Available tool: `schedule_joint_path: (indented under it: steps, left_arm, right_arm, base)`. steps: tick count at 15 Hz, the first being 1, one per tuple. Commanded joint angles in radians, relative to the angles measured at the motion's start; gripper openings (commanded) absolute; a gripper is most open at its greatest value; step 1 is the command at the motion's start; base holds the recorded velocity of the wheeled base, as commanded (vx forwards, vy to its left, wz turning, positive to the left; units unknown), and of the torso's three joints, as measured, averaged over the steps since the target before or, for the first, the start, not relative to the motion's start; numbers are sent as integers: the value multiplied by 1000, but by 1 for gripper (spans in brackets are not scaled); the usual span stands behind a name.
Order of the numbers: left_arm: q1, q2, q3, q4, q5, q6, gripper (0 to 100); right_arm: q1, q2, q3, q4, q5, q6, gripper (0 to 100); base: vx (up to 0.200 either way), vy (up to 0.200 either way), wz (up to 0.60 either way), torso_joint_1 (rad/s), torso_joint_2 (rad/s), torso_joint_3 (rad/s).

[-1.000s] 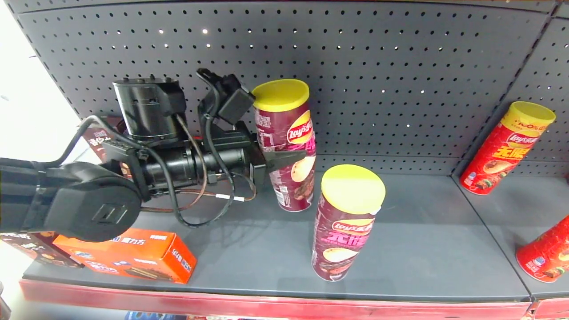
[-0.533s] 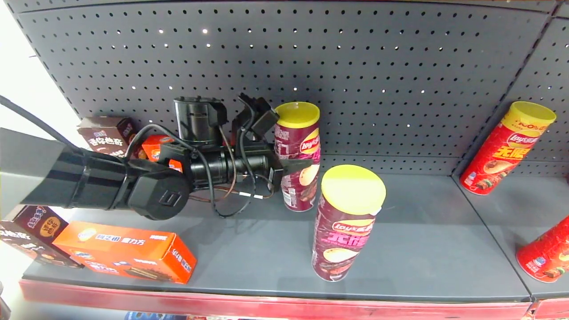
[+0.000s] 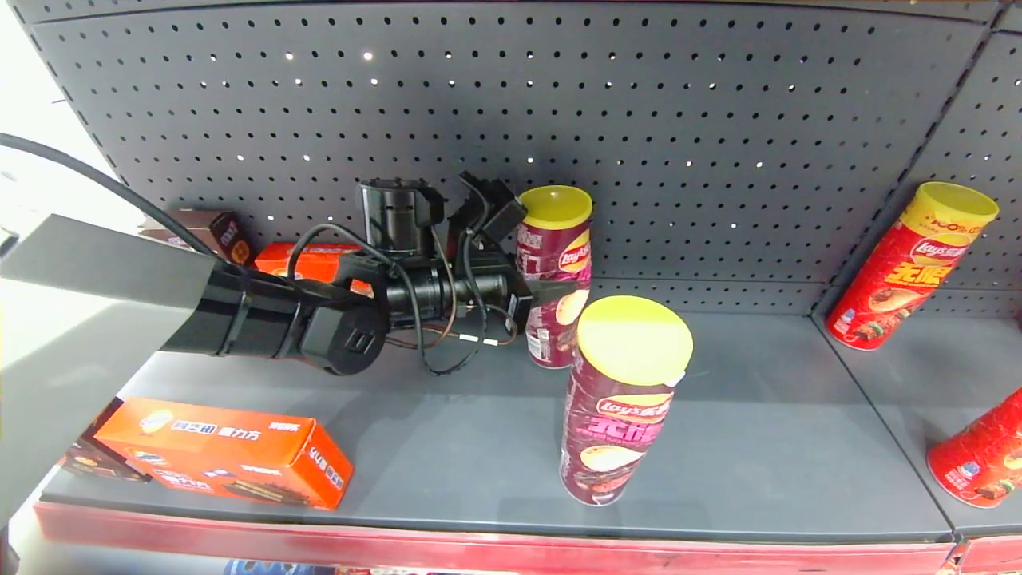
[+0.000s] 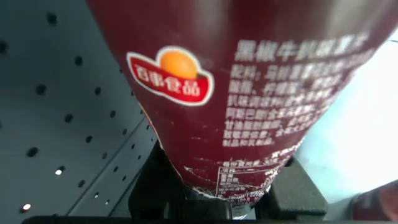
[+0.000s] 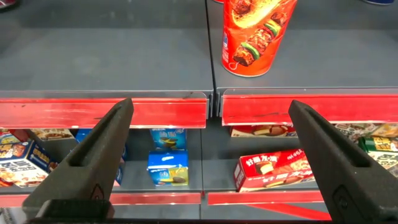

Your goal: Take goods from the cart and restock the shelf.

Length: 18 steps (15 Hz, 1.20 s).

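The left gripper [image 3: 552, 291] clasps the maroon can [image 3: 559, 255] — upright, close before the back panel [image 3: 679, 160], behind a second can [image 3: 619, 415] (right gripper [image 5: 210, 109], spread open, faces a red can [image 5: 258, 37]).

My left claw [image 3: 549, 297] has the back can [image 3: 556, 239] near the pegboard wall [image 3: 718, 160]; the gap behind looks too thin to pass, though I cannot be sure. A second maroon can [image 3: 623, 399] stands just in front, crowding that side. Bare shelf [image 3: 766, 431] lies open rightward up to the red cans [image 3: 910, 267]. An orange box [image 3: 223, 451] fills the front left corner.
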Motion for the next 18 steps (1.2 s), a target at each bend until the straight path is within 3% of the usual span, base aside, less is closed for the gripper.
schedule_joint_path:
  steps: [1, 2, 6, 9, 11, 13, 18]
  left_arm:
    - [0, 18, -5, 0, 1, 2, 0]
    - [1, 20, -5, 0, 2, 11, 100]
    - [7, 8, 11, 7, 15, 17, 100]
    - [15, -101, 34, 164, 57, 25, 100]
    - [30, -173, 89, 205, 97, 26, 100]
    - [18, -198, 141, 205, 251, 46, 100]
    - [13, -215, 160, 205, 364, 57, 100]
  right_arm:
    - [1, 3, 0, 0, 0, 1, 100]
    - [1, 3, 0, 0, 0, 1, 100]
    - [1, 3, 0, 0, 0, 1, 100]
    - [1, 3, 0, 0, 0, 0, 100]
    - [1, 3, 0, 0, 0, 1, 100]
    - [1, 3, 0, 0, 0, 0, 100]
    - [1, 3, 0, 0, 0, 0, 100]
  base:
    - [0, 0, 0, 0, 0, 0]
    - [0, 0, 0, 0, 0, 0]
    - [0, 0, 0, 0, 0, 0]
    - [0, 0, 0, 0, 0, 0]
    - [0, 0, 0, 0, 0, 0]
    - [0, 0, 0, 0, 0, 0]
    - [0, 0, 0, 0, 0, 0]
